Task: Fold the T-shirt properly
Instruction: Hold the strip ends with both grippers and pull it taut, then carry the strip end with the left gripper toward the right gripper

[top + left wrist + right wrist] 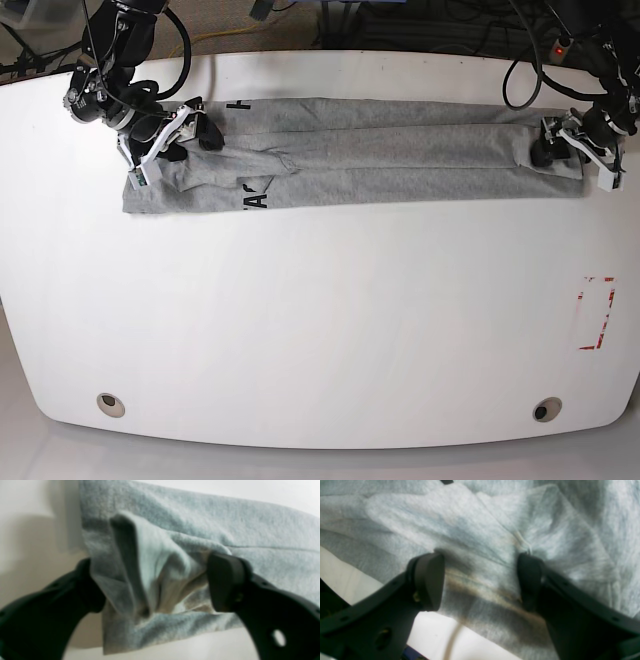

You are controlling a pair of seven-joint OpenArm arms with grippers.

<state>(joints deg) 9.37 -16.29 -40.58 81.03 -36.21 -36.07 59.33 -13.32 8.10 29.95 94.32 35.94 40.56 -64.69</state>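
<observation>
One T-shirt (370,155), heather grey with black lettering, lies as a long narrow band along the far edge of the white worktop (320,330), reaching almost from side to side. It looks light and limp, likely to sag and crease, so a hold at each end seems best. Two pincers work it. The left pincer (156,585) stands wide around a bunched fold at one end; whether it grips, I cannot tell. The right pincer (480,580) stands part shut around cloth at the other end, likely holding it.
</observation>
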